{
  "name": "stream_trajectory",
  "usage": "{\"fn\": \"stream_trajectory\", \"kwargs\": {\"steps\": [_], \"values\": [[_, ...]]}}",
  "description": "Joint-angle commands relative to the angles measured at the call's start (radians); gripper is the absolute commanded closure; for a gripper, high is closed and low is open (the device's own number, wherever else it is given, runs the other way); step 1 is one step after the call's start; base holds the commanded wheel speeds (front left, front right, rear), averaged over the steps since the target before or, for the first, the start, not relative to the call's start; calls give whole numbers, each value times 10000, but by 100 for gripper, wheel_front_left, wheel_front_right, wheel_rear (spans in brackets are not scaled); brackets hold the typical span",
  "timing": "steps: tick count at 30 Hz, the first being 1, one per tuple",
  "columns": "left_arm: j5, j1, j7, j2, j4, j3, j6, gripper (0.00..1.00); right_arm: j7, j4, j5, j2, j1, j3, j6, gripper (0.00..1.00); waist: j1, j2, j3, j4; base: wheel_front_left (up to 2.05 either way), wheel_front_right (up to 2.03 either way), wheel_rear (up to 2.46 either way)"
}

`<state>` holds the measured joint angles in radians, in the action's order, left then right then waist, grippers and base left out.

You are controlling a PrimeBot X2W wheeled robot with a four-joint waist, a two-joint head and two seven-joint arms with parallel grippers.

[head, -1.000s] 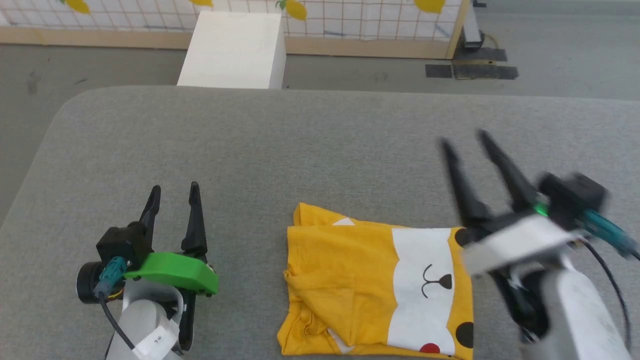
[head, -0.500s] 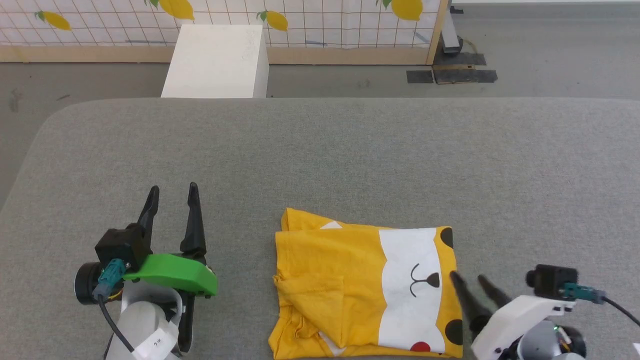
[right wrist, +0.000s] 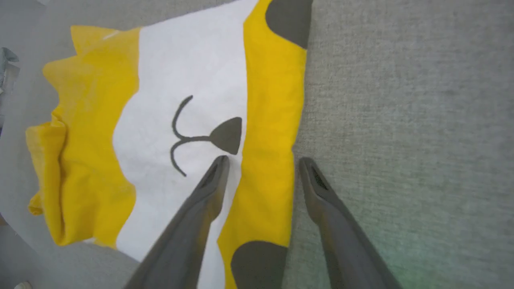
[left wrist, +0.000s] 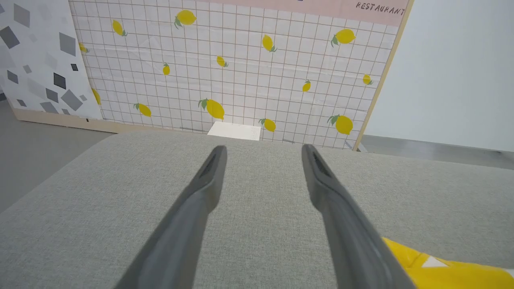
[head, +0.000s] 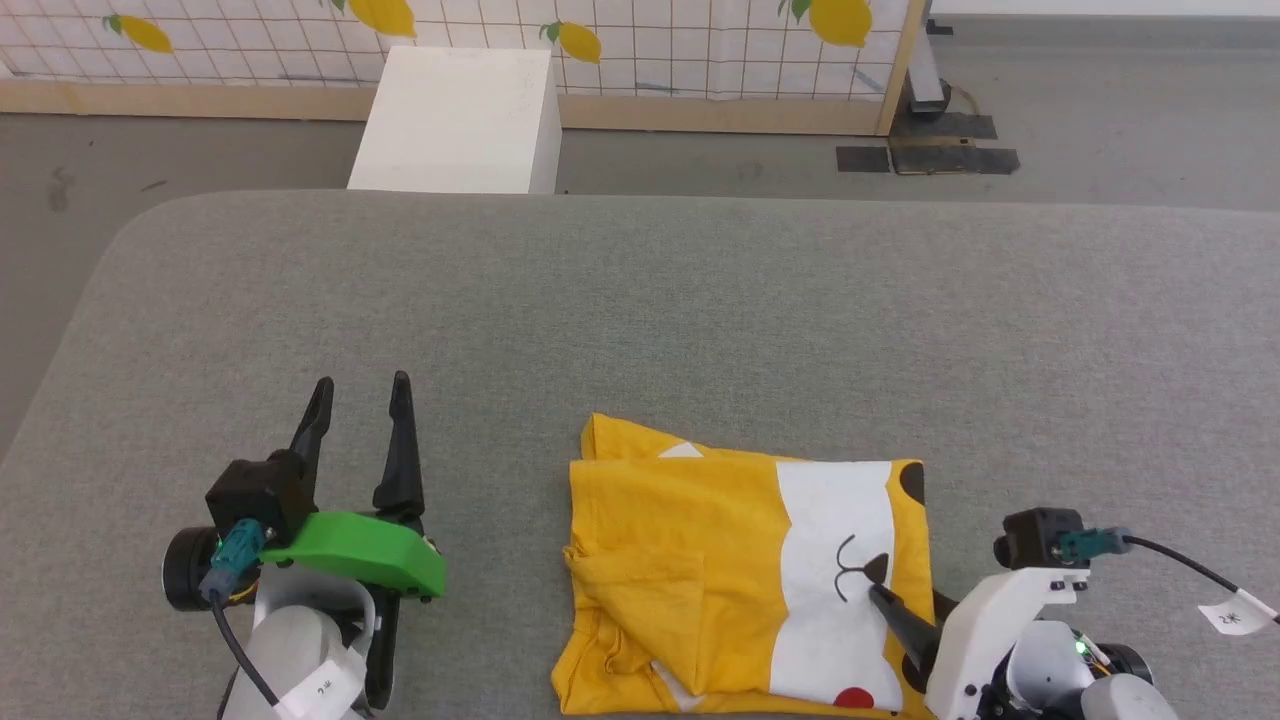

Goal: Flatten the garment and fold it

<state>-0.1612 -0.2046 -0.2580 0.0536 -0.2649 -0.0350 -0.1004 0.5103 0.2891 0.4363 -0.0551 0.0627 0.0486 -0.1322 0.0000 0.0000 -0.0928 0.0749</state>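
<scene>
The head view's bottom edge crops the garment (head: 680, 540) and right claw (head: 905, 605).

Dark two-fingered left gripper (head: 361, 380) low on the left of the head view, fingers pointing up and away, jaws spread wide, nothing between; green plastic bracket (head: 350, 552) and black wrist camera (head: 262, 488) sit behind it on the pale forearm (head: 290, 650); dark two-fingered right gripper (right wrist: 264, 158) low on the right, pitched down, angled inward, jaws apart, nothing clamped; white plastic bracket (head: 985, 620) carries its small black camera (head: 1038, 535)
</scene>
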Motion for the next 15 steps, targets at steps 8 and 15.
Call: {"fn": "stream_trajectory", "kwargs": {"steps": [8, 15], "values": [[-125, 326, -38, -33, 41, -74, 51, 0, 229, -1410, -2520, 49, 567, 714, 15, 100, 0, 0, 105, -125, 0, 0, 0], [-92, 372, -38, -32, 409, -313, 143, 0, 1108, -2967, -5024, -1150, 2125, 2595, 15, 100, 0, 0, -205, -922, 0, 0, 0]]}}
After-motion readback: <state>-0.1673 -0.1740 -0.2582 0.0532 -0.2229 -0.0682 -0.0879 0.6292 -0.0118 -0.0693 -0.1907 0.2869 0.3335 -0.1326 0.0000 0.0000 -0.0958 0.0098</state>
